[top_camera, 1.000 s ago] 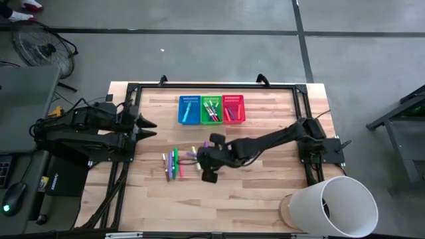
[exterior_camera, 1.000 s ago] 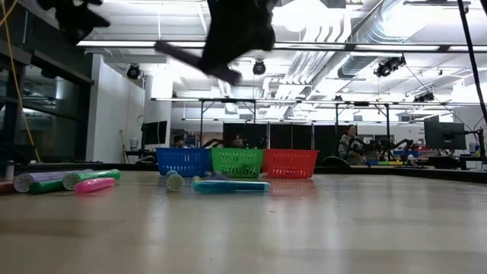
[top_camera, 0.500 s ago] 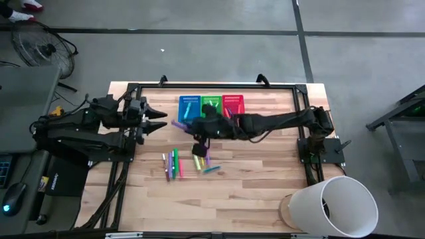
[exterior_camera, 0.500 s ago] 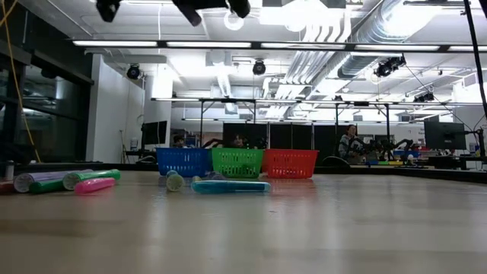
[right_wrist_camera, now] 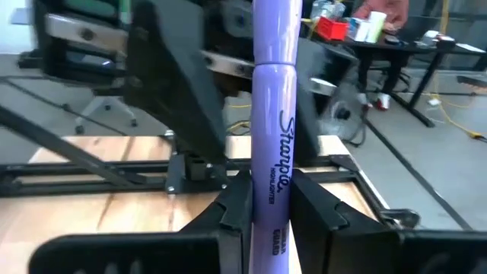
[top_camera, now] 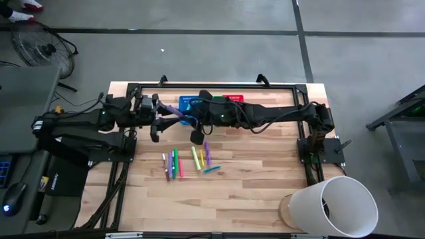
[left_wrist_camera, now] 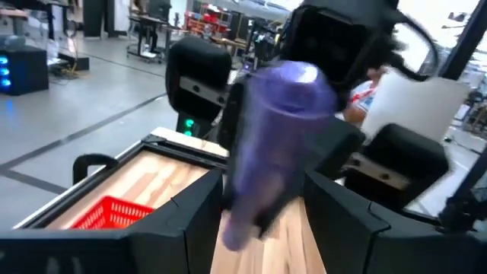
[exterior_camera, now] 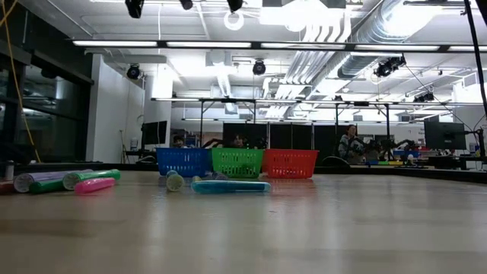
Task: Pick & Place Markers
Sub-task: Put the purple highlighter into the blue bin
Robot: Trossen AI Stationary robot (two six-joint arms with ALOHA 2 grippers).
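Handover looks like the reason for this pose: my right tool (top_camera: 180,114) is clamped on a purple marker (right_wrist_camera: 272,122), holding it out lengthwise toward my left tool (top_camera: 164,118), whose fingers (left_wrist_camera: 346,213) stand wide apart with the marker's tip between them but not yet gripped. Both tools meet in the air at the far side of the surface (top_camera: 265,166), just left of the blue basket (top_camera: 190,101), and I judge the marker is presented end-on so the left fingers can close around its barrel without touching the right ones. The other markers (top_camera: 174,164) lie loose in a small scatter on the near-middle of the surface, well apart from the tools; in the low view a green and a pink one (exterior_camera: 93,181) rest at the left and a blue one (exterior_camera: 230,186) lies in front of the baskets. The green basket (exterior_camera: 237,162) and red basket (top_camera: 234,99) sit partly under my right arm, which covers them from above. A white bucket (top_camera: 335,207) stands off the near right corner, clear of the work.
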